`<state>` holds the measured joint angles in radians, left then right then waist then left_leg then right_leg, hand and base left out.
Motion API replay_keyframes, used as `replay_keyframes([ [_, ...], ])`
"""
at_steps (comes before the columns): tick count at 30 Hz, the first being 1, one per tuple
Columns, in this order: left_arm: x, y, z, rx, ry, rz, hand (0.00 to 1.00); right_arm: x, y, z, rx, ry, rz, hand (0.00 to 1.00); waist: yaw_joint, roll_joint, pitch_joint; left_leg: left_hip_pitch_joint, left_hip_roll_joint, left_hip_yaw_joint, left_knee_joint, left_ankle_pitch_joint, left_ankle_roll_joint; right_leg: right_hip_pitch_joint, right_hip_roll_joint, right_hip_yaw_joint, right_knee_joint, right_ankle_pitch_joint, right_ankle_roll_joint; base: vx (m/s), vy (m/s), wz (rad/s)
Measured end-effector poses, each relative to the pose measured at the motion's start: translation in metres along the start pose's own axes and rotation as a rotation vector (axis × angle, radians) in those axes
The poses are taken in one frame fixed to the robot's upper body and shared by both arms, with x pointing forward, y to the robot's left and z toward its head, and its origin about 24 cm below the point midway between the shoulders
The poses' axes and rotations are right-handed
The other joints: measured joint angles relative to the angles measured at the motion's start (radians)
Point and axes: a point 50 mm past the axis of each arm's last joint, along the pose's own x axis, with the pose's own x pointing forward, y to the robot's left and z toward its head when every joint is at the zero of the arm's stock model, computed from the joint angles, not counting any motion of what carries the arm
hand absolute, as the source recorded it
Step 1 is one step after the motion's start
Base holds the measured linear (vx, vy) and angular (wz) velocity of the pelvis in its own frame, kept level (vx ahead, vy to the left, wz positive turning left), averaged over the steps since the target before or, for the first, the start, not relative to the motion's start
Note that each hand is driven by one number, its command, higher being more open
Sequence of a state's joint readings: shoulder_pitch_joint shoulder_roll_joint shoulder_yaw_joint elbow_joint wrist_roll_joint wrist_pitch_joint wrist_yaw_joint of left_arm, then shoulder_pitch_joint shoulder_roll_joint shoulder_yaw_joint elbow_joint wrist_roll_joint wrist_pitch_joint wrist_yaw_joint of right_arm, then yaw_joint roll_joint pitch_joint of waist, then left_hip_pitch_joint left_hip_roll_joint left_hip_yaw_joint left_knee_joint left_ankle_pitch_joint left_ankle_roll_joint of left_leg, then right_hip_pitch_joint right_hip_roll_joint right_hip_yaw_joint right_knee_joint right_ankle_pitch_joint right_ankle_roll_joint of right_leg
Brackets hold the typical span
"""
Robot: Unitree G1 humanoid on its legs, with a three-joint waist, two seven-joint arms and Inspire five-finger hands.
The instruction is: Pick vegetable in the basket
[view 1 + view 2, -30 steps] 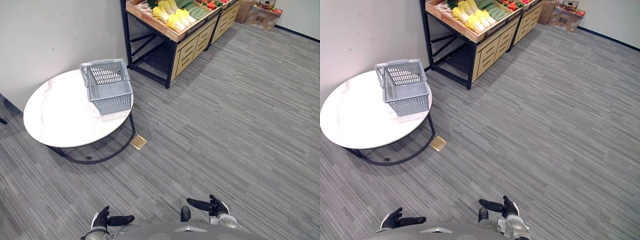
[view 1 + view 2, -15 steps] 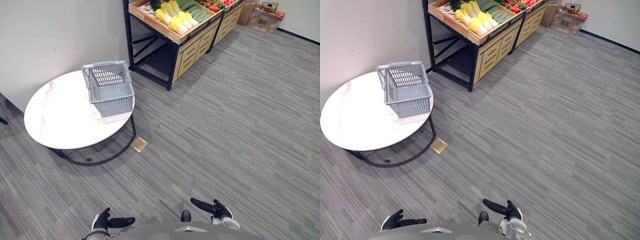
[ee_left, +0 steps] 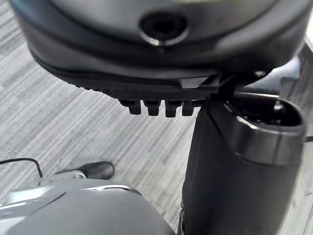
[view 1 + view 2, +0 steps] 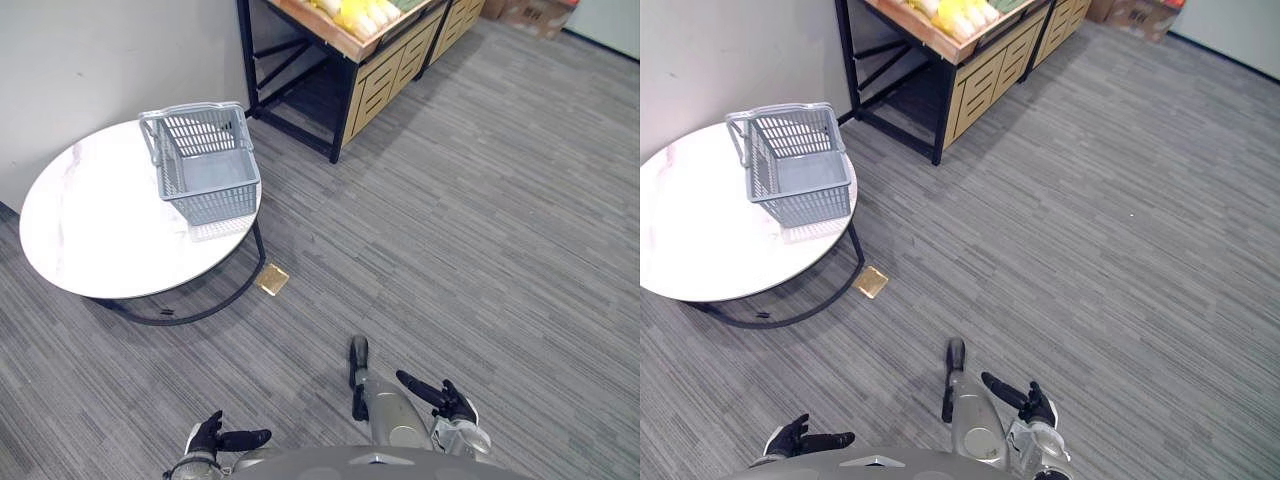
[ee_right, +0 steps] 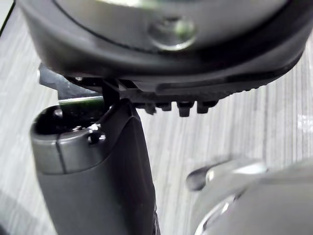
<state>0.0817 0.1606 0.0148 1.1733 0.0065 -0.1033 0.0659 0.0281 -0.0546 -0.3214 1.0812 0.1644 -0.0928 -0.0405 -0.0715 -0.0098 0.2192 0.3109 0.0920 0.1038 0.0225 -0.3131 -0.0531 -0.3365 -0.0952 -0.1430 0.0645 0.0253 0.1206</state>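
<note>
Left eye view: vegetables (image 4: 355, 10) lie on the produce stand (image 4: 385, 85) far ahead. The grey basket (image 4: 200, 165) on the tabletop (image 4: 90, 220) sits ahead-left, nearer the left hand (image 4: 210, 437) than the right hand (image 4: 445, 400). Both hands are straight-fingered and empty.

We see a round white table (image 4: 90, 230) on a black frame, standing on the grey striped carpet floor (image 4: 480, 200). A grey plastic basket (image 4: 200, 165) sits upright on it, near the edge facing the wooden stand (image 4: 380, 85). A small brass plate (image 4: 272, 279) lies on the floor just beside the table. The stand carries yellow-green vegetables (image 4: 358, 12).
</note>
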Motion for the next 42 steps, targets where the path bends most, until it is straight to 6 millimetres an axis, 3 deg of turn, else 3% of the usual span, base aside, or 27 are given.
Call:
replay_keyframes([
  [1, 0.000, -0.009, 0.002, -0.008, -0.002, -0.021, 1.00, -0.001, -0.008, -0.004, -0.004, 0.018, -0.023, 1.00, -0.018, 0.034, 0.016, 0.029, 0.044, -0.020, -0.009, -0.014, -0.015, -0.004, 0.027, 0.011, 0.075, 0.073, -0.009, 0.44, -0.266, 0.80],
  [2, 0.002, -0.012, 0.008, -0.007, -0.021, -0.035, 1.00, -0.002, -0.012, -0.006, -0.004, 0.025, -0.033, 1.00, -0.025, 0.059, 0.024, 0.028, 0.061, -0.024, 0.002, -0.005, -0.035, -0.048, 0.033, 0.010, 0.195, 0.065, -0.020, 0.54, -0.352, 0.73],
  [3, 0.002, -0.017, 0.011, -0.016, -0.028, -0.049, 1.00, -0.002, -0.014, -0.008, 0.010, 0.032, -0.044, 1.00, -0.021, 0.068, 0.027, 0.025, 0.074, -0.022, 0.033, 0.007, -0.052, -0.073, 0.036, 0.006, 0.280, 0.027, -0.069, 0.56, -0.398, 0.43],
  [4, 0.002, -0.018, 0.011, -0.040, -0.027, -0.046, 1.00, -0.002, -0.016, -0.009, 0.022, 0.041, -0.053, 1.00, -0.019, 0.076, 0.027, 0.004, 0.095, -0.031, 0.112, 0.029, -0.076, -0.071, 0.042, -0.009, 0.337, -0.026, -0.097, 0.48, -0.374, 0.18],
  [7, 0.002, -0.016, 0.015, -0.054, -0.037, -0.043, 1.00, -0.002, -0.017, -0.011, 0.014, 0.047, -0.059, 1.00, -0.015, 0.075, 0.026, -0.079, 0.125, -0.066, 0.347, 0.129, -0.082, 0.007, 0.049, -0.050, 0.334, -0.083, -0.139, 0.44, -0.322, 0.31],
  [8, 0.003, -0.015, 0.017, -0.055, -0.046, -0.046, 1.00, -0.003, -0.019, -0.012, 0.000, 0.050, -0.062, 1.00, -0.011, 0.075, 0.026, -0.132, 0.147, -0.069, 0.489, 0.209, -0.088, 0.073, 0.058, -0.065, 0.293, -0.094, -0.155, 0.44, -0.288, 0.33],
  [9, 0.003, -0.015, 0.018, -0.062, -0.053, -0.045, 1.00, -0.003, -0.021, -0.011, -0.024, 0.048, -0.059, 1.00, -0.005, 0.078, 0.024, -0.179, 0.181, -0.045, 0.635, 0.231, -0.095, 0.143, 0.072, -0.077, 0.241, -0.097, -0.164, 0.53, -0.310, 0.27],
  [11, 0.002, -0.014, 0.018, -0.082, -0.051, -0.037, 1.00, -0.003, -0.022, -0.011, -0.047, 0.049, -0.057, 1.00, 0.010, 0.077, 0.023, -0.219, 0.236, 0.053, 0.793, 0.211, -0.085, 0.257, 0.100, -0.077, 0.165, -0.098, -0.174, 0.49, -0.228, 0.04],
  [12, 0.002, -0.013, 0.017, -0.100, -0.051, -0.030, 1.00, -0.003, -0.024, -0.014, -0.065, 0.061, -0.060, 1.00, 0.018, 0.068, 0.023, -0.237, 0.244, 0.103, 0.840, 0.167, -0.077, 0.323, 0.103, -0.073, 0.126, -0.098, -0.175, 0.38, -0.123, -0.01],
  [16, 0.001, -0.009, 0.016, -0.147, -0.061, -0.008, 1.00, -0.003, -0.021, -0.014, -0.100, 0.061, -0.049, 1.00, 0.036, 0.053, 0.015, -0.323, 0.210, 0.194, 0.755, 0.046, -0.085, 0.442, 0.073, -0.059, 0.063, -0.097, -0.174, 0.29, 0.043, -0.01],
  [17, 0.001, -0.006, 0.016, -0.184, -0.060, 0.005, 1.00, -0.003, -0.020, -0.014, -0.098, 0.063, -0.045, 1.00, 0.051, 0.038, 0.014, -0.351, 0.177, 0.205, 0.662, 0.024, -0.084, 0.468, 0.048, -0.045, 0.048, -0.097, -0.168, 0.23, 0.197, -0.13],
  [18, 0.001, -0.003, 0.016, -0.196, -0.062, 0.017, 1.00, -0.004, -0.018, -0.017, -0.095, 0.069, -0.041, 1.00, 0.056, 0.023, 0.008, -0.375, 0.133, 0.194, 0.516, 0.032, -0.086, 0.483, 0.016, -0.042, 0.037, -0.100, -0.141, 0.22, 0.213, -0.13],
  [19, 0.001, -0.003, 0.016, -0.204, -0.062, 0.019, 1.00, -0.004, -0.017, -0.017, -0.095, 0.070, -0.040, 1.00, 0.058, 0.021, 0.008, -0.377, 0.114, 0.187, 0.429, 0.060, -0.084, 0.493, 0.004, -0.040, 0.033, -0.104, -0.125, 0.15, 0.185, -0.08],
  [20, 0.001, -0.005, 0.014, -0.213, -0.057, 0.019, 1.00, -0.004, -0.020, -0.018, -0.099, 0.072, -0.045, 1.00, 0.058, 0.028, 0.005, -0.381, 0.095, 0.174, 0.293, 0.152, -0.074, 0.501, -0.003, -0.038, 0.028, -0.120, -0.090, 0.16, 0.258, -0.07],
  [21, 0.000, -0.005, 0.012, -0.228, -0.047, 0.028, 1.00, -0.005, -0.024, -0.021, -0.124, 0.089, -0.047, 1.00, 0.061, 0.037, -0.010, -0.384, 0.082, 0.169, 0.241, 0.270, -0.032, 0.523, -0.009, -0.017, 0.024, -0.143, -0.046, 0.17, 0.253, 0.00],
  [22, 0.000, -0.002, 0.010, -0.221, -0.044, 0.036, 1.00, -0.007, -0.023, -0.026, -0.133, 0.100, -0.042, 1.00, 0.059, 0.026, -0.023, -0.379, 0.062, 0.173, 0.217, 0.271, -0.028, 0.524, -0.021, -0.009, 0.019, -0.144, -0.040, 0.23, 0.285, 0.06],
  [23, 0.000, 0.006, 0.010, -0.211, -0.046, 0.057, 1.00, -0.010, -0.018, -0.034, -0.152, 0.120, -0.026, 1.00, 0.061, -0.011, -0.037, -0.362, 0.019, 0.189, 0.172, 0.279, -0.014, 0.517, -0.055, -0.003, 0.018, -0.150, -0.033, 0.17, 0.151, 0.09],
  [25, 0.000, 0.014, 0.004, -0.201, -0.022, 0.078, 1.00, -0.012, -0.012, -0.041, -0.155, 0.140, -0.009, 1.00, 0.067, -0.051, -0.052, -0.340, -0.027, 0.203, 0.121, 0.291, 0.007, 0.512, -0.092, 0.003, 0.018, -0.149, -0.032, 0.16, 0.155, 0.00],
  [27, 0.000, 0.015, 0.000, -0.194, -0.002, 0.081, 1.00, -0.013, -0.011, -0.045, -0.146, 0.148, -0.010, 1.00, 0.065, -0.059, -0.055, -0.294, -0.068, 0.202, 0.039, 0.314, 0.027, 0.523, -0.119, 0.001, 0.021, -0.143, -0.023, 0.14, 0.137, 0.06],
  [31, -0.002, 0.010, -0.007, -0.173, 0.018, 0.064, 1.00, -0.014, -0.015, -0.046, -0.137, 0.152, -0.022, 1.00, 0.061, -0.052, -0.068, -0.220, -0.110, 0.195, -0.113, 0.373, 0.038, 0.530, -0.136, -0.005, 0.025, -0.138, -0.015, 0.08, 0.076, 0.07],
  [38, -0.002, 0.009, -0.009, -0.146, 0.021, 0.054, 1.00, -0.013, -0.015, -0.046, -0.203, 0.152, -0.014, 1.00, 0.066, -0.043, -0.070, -0.237, -0.117, 0.153, -0.114, 0.347, 0.043, 0.535, -0.137, -0.087, 0.052, -0.129, -0.001, 0.02, -0.031, 0.21],
  [40, -0.003, 0.007, -0.011, -0.145, 0.031, 0.049, 1.00, -0.013, -0.018, -0.044, -0.211, 0.148, -0.021, 1.00, 0.059, -0.036, -0.067, -0.232, -0.108, 0.146, -0.114, 0.327, 0.055, 0.493, -0.144, -0.114, 0.168, -0.129, -0.001, 0.04, -0.001, 0.39],
  [42, -0.004, 0.007, -0.015, -0.138, 0.041, 0.048, 1.00, -0.013, -0.018, -0.042, -0.189, 0.128, -0.023, 1.00, 0.037, -0.026, -0.067, -0.210, -0.109, 0.100, -0.113, 0.332, 0.058, 0.378, -0.169, -0.067, 0.469, -0.106, -0.012, 0.07, 0.028, 0.61],
])
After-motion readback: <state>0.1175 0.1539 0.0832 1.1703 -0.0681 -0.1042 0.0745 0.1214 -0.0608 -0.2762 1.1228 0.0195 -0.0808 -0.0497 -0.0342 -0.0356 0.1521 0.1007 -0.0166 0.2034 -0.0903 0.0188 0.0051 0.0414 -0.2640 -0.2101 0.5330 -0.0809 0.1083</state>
